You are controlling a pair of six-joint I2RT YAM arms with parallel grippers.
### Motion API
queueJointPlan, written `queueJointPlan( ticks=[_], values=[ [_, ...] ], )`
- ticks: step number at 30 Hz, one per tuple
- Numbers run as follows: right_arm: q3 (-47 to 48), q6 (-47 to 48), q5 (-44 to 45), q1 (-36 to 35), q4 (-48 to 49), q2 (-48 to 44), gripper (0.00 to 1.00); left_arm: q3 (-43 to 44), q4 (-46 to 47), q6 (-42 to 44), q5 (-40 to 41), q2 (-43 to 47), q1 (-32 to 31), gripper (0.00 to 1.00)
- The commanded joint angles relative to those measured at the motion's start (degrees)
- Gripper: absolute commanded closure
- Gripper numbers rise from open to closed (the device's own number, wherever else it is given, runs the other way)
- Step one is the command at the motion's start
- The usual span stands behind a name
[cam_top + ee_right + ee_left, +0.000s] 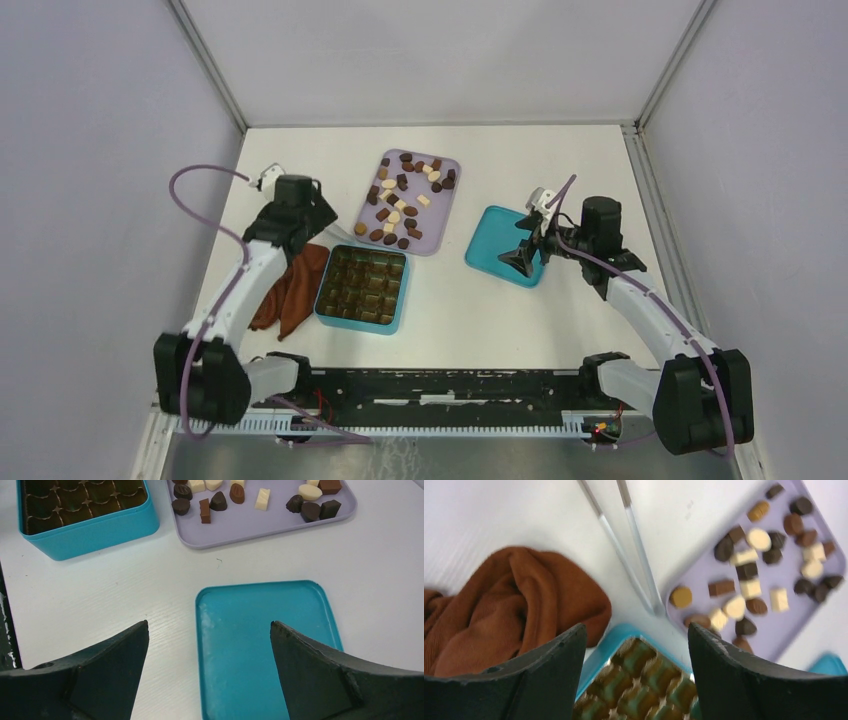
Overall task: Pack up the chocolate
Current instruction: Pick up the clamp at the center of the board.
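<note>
The chocolate (400,195) is a scatter of dark, mid-brown and cream pieces on a lavender tray (437,212); the pieces (758,539) lie ahead and to the right in the left wrist view. My left gripper (636,627) hangs open above the far left corner of the teal box (601,655), nothing between its fingers. The box's (395,322) brown gridded insert holds no pieces that I can see. My right gripper (209,622) is open over the teal lid (260,645), holding nothing.
A reddish-brown cloth (295,285) lies bunched against the box's left side, under the left arm. The lid (490,240) lies flat to the right of the tray. White enclosure walls stand on three sides of the table.
</note>
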State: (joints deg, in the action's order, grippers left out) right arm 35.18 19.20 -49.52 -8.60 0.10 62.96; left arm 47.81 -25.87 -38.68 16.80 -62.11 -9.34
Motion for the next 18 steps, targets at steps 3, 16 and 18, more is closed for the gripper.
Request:
queueJointPlan(
  ticks=[3,16,18],
  values=[
    [3.2,3.5,3.1,-0.8,-2.4,0.3,0.04,22.2,-6.5,-6.0,13.1,-23.9,0.6,0.3],
    [4.0,5.0,4.6,-0.8,-4.1,2.4,0.03,38.6,-7.2,-7.4,12.6,-46.4,5.5,0.45],
    [4.1,5.1,4.7,-0.8,-4.1,2.7,0.03,39.4,-7.5,-7.5,11.8,-48.3,6.7,0.47]
  ],
)
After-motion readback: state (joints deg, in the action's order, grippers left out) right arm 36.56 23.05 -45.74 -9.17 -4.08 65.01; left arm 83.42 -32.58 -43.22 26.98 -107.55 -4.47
